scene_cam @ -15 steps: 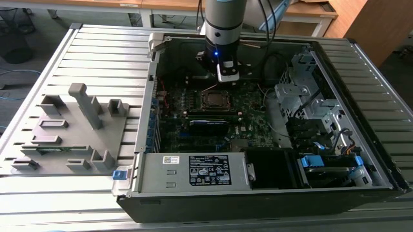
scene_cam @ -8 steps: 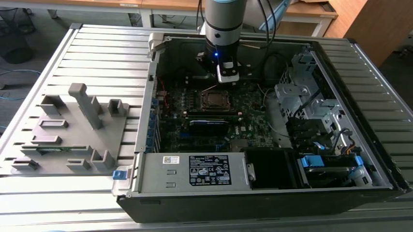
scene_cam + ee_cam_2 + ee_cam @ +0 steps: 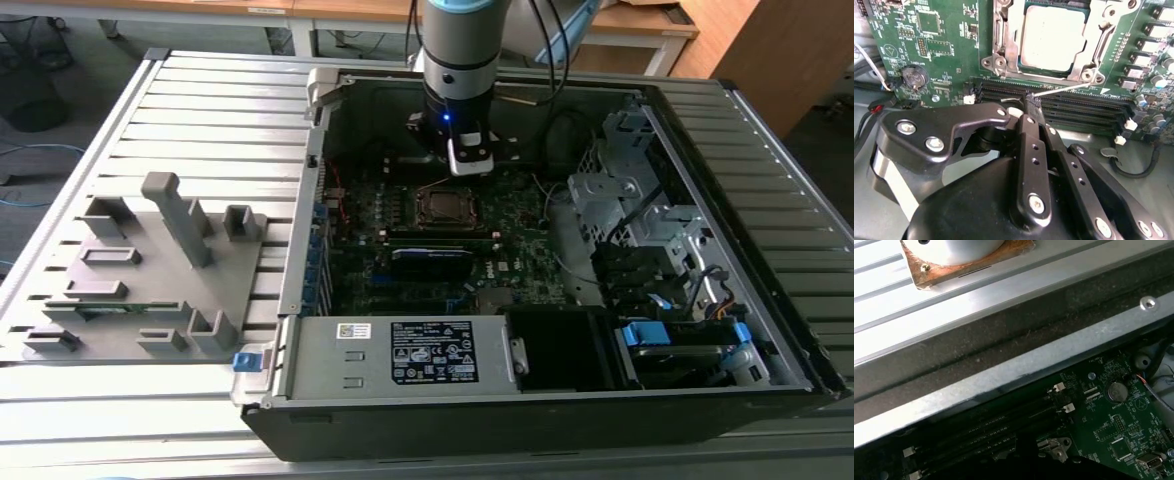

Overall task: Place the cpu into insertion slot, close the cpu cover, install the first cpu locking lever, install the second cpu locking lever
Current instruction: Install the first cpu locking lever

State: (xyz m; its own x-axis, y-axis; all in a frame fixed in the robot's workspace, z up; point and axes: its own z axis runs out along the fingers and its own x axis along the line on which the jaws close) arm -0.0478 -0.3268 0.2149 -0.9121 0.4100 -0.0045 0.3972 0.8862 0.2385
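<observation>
Nearest us in the second wrist view, the gripper (image 3: 1032,102) has its fingers pressed together, seemingly pinching the end of one thin locking lever (image 3: 1069,88), and beyond it one cpu (image 3: 1051,37) lies in the insertion slot (image 3: 1018,40) under one lowered cpu cover (image 3: 1005,40).

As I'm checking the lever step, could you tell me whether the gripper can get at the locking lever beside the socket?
Very likely yes: the gripper seems shut on the free end of the lever, just above the memory slots, with nothing in between.
</observation>
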